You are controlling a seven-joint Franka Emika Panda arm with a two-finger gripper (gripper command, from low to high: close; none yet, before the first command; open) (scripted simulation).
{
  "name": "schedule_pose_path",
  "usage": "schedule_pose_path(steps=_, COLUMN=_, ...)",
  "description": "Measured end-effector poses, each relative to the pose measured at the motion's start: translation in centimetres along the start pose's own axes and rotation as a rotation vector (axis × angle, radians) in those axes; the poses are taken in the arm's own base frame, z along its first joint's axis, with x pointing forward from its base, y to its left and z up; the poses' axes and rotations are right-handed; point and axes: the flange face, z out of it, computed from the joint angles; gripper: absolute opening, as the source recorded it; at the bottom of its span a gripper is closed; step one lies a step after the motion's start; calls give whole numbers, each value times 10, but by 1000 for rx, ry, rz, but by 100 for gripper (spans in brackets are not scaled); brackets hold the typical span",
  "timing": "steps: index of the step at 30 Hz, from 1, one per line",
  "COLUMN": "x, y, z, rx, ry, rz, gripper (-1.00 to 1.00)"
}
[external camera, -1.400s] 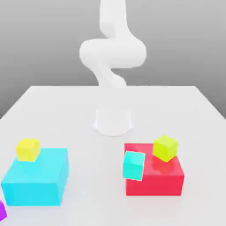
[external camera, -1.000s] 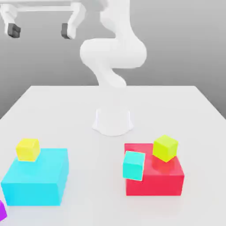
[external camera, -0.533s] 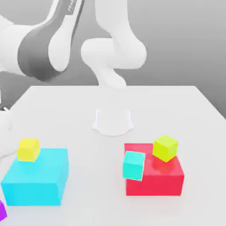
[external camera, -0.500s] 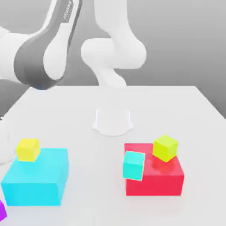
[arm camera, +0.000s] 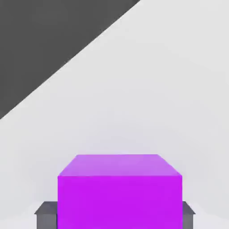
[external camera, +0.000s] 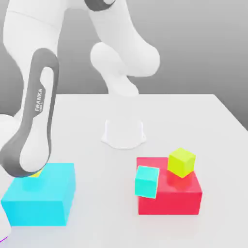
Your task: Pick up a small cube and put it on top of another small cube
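In the hand view a purple cube (arm camera: 120,192) sits on the white table, and my gripper (arm camera: 115,215) has a grey fingertip (arm camera: 46,215) pressed against each of its two sides. In the exterior view only a sliver of that purple cube (external camera: 2,239) shows at the lower left corner, and my hand is cut off by the frame there. A lime cube (external camera: 181,162) rests on the red block (external camera: 169,198). A teal cube (external camera: 147,181) rests on that block's front edge. My forearm (external camera: 34,131) hides almost all of the yellow cube (external camera: 35,174).
A large cyan block (external camera: 43,196) stands at the exterior view's left, right beside my lowered arm. The robot base (external camera: 124,133) is at the middle of the white table (external camera: 193,116). The table edge runs close by the purple cube.
The arm swung down from high at the exterior view's left to the lower left corner, now covering the yellow cube. The cubes and blocks have not moved.
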Motion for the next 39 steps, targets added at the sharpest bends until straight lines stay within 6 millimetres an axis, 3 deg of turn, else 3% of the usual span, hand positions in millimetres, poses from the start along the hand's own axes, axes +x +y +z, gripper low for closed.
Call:
schedule_pose_path(steps=4, x=-2, y=-1, z=-51, rx=1, ry=-1, rz=-2, gripper=-100)
schedule_pose_path(steps=5, x=-17, y=-7, z=-62, rx=6, ry=-7, rz=-15, gripper=-100)
schedule_pose_path(steps=9, x=-105, y=-34, z=-103, rx=27, ry=-38, rz=-96, gripper=-100)
schedule_pose_path(steps=14, x=-230, y=-43, z=-144, rx=37, ry=-67, rz=-228, gripper=-100)
schedule_pose_path(steps=17, x=-312, y=-32, z=-164, rx=33, ry=-76, rz=-331, gripper=-100)
schedule_pose_path(steps=21, x=-371, y=2, z=-183, rx=26, ry=-74, rz=-381, gripper=-100)
schedule_pose_path(steps=26, x=-447, y=58, z=-197, rx=11, ry=-51, rz=-482, gripper=-100)
schedule_pose_path(steps=30, x=-492, y=110, z=-199, rx=2, ry=-17, rz=-557, gripper=-100)
schedule_pose_path(steps=36, x=-501, y=124, z=-144, rx=0, ry=-1, rz=-575, gripper=-100)
schedule_pose_path(steps=37, x=-501, y=125, z=-136, rx=0, ry=-1, rz=-576, gripper=100)
schedule_pose_path(steps=39, x=-501, y=125, z=-136, rx=0, ry=-1, rz=-576, gripper=100)
